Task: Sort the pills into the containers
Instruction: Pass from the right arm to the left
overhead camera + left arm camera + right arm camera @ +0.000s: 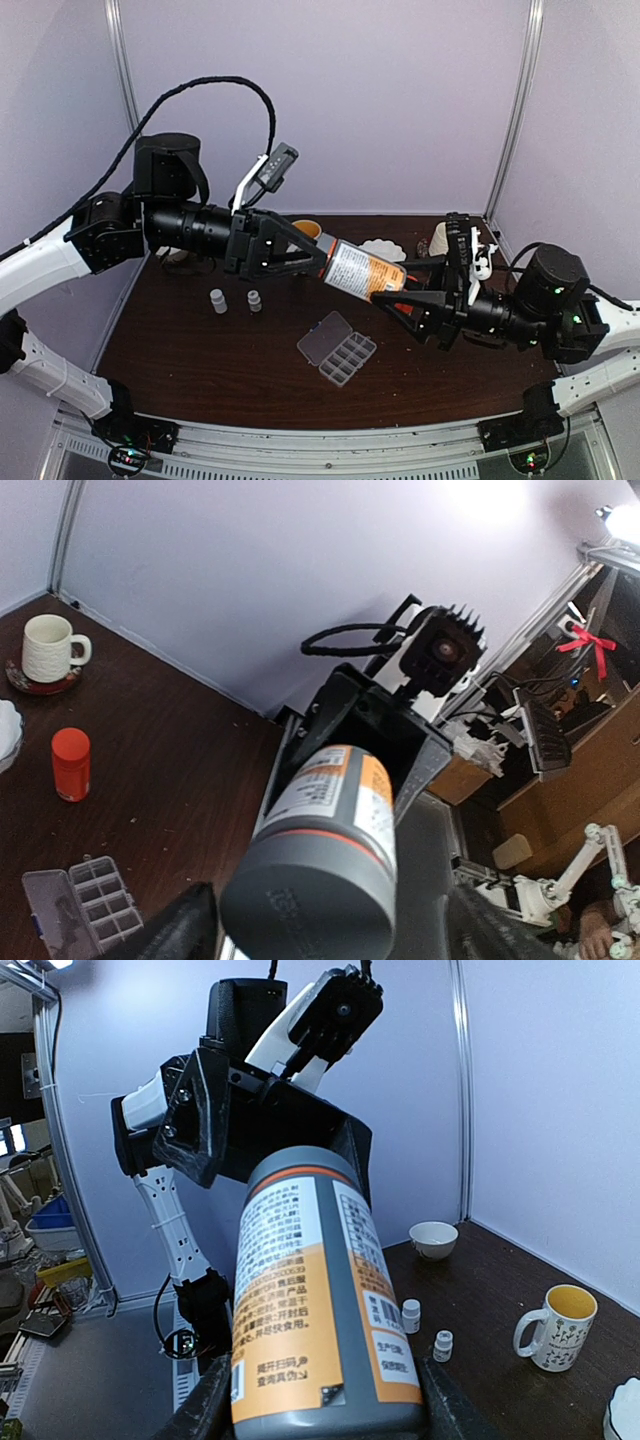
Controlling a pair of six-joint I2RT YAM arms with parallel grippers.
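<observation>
An orange pill bottle (358, 270) with a white label and a grey cap hangs in the air between both arms, above the table. My right gripper (397, 298) is shut on its base end (325, 1360), a finger along each side. My left gripper (320, 258) is open around the grey cap (310, 900), with a gap showing on one side. The clear pill box (338, 348) lies on the table below, its lid open; it also shows in the left wrist view (85, 900). No pills are visible.
Two small white bottles (218, 300) (254, 300) stand left of the box. A red bottle (70, 764), a white mug on a coaster (48, 648), a yellow-lined mug (555, 1328), a white bowl (433, 1238) and a white dish (383, 248) stand at the back.
</observation>
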